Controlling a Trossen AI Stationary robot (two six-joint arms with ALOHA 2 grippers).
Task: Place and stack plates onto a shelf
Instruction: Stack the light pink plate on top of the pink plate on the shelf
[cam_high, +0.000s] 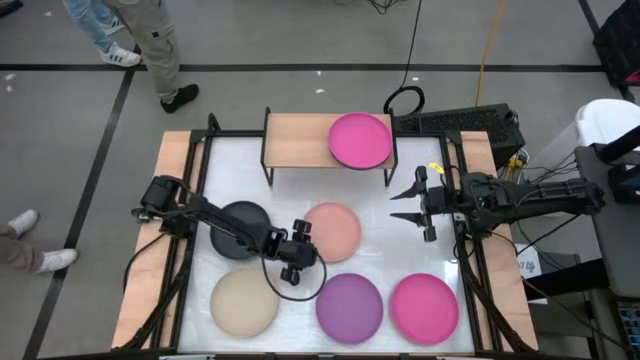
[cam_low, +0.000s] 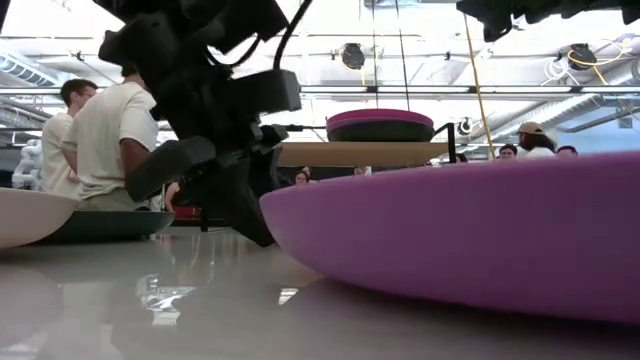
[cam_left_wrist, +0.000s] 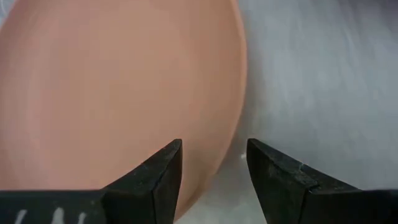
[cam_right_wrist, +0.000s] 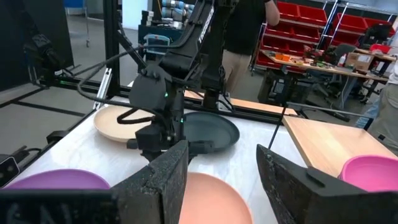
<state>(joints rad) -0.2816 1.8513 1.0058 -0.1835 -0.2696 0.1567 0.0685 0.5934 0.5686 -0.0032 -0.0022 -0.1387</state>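
Left gripper (cam_high: 303, 238) down at tabletop (cam_high: 390, 260) level, jaws apart astride the near rim of the salmon plate (cam_high: 335, 228), not yet clamped. Shelf (cam_high: 295, 140) carries a magenta plate (cam_high: 360, 140) over a dark one; four more lie below. Next, probably: close on the rim, lift, carry to the shelf; right gripper (cam_high: 405, 206) waits nearby, jaws apart.

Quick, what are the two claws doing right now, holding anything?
Left claw: open, empty, at the rim of the salmon plate.
Right claw: open, empty, raised over the table beside the shelf.
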